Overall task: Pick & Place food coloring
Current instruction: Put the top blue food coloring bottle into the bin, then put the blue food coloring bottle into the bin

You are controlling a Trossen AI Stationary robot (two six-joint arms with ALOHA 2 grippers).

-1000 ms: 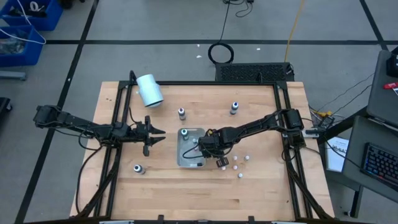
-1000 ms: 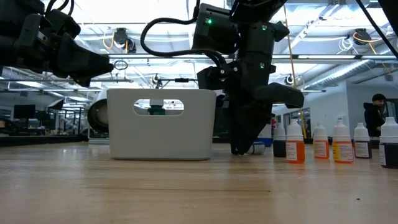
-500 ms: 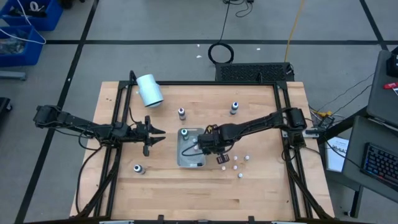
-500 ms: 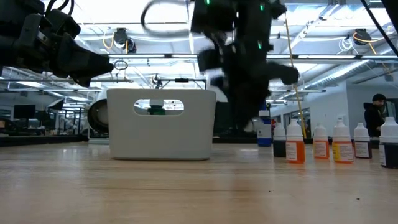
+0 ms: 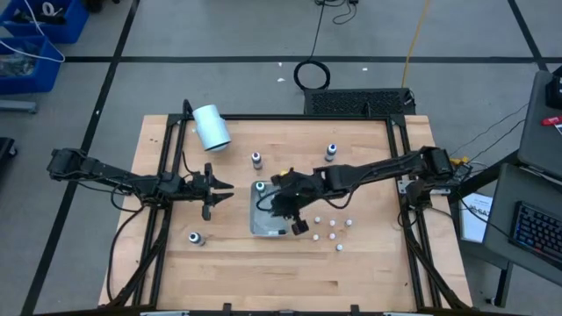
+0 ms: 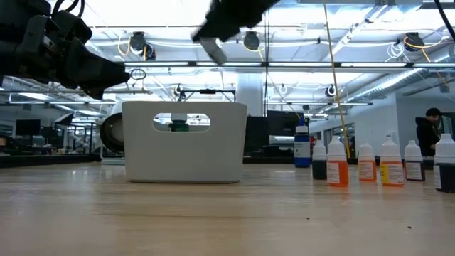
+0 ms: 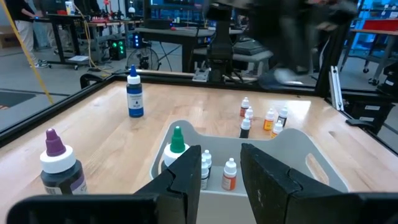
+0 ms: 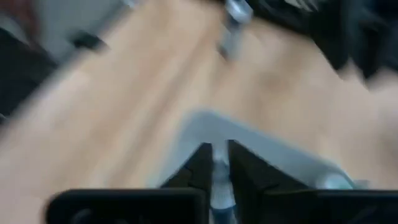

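Two arms | bench (image 5: 369,263) | tray (image 5: 259,224) directly under right claw (image 5: 279,204), the nearer one | that claw pinches one small bottle (image 8: 219,177), long axis along its fingers | left claw (image 5: 224,190) spread, empty, beside tray

My counter (image 5: 369,263) is pale wood; the bin (image 6: 185,142) at centre left is white; bottles carry blue (image 7: 135,94), purple (image 7: 60,163) and green (image 7: 177,140) tops.

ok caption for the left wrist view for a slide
Left gripper open before the white bin holding small food coloring bottles; blue-capped and purple-capped bottles stand on the table.
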